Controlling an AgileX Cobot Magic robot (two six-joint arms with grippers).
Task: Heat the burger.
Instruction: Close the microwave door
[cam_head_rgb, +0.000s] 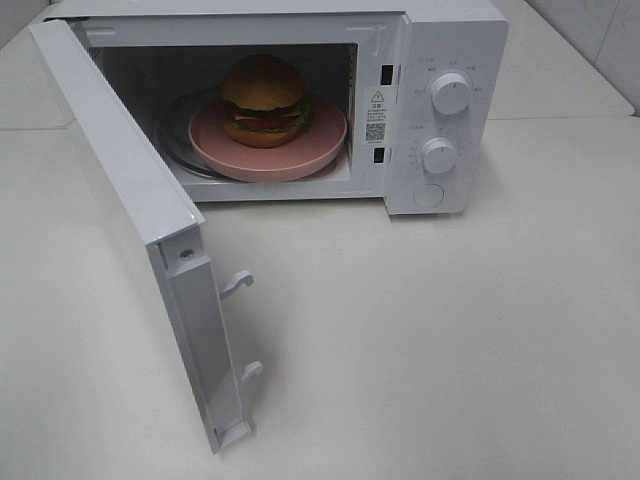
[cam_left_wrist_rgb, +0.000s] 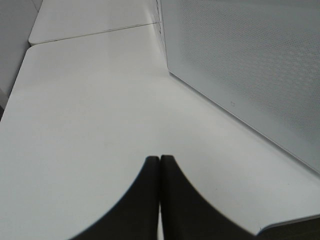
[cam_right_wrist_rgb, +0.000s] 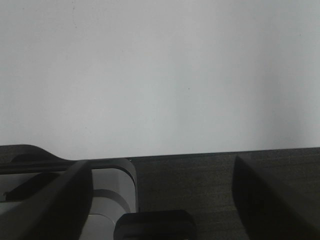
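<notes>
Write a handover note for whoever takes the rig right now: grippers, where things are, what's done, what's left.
Left gripper: shut, empty, over the table beside the open door.
Right gripper: open, empty, near the table's edge.
Burger: on the pink plate, inside the microwave.
Done: burger loaded.
Left: close the door, then set the upper knob and lower knob to start heating.
</notes>
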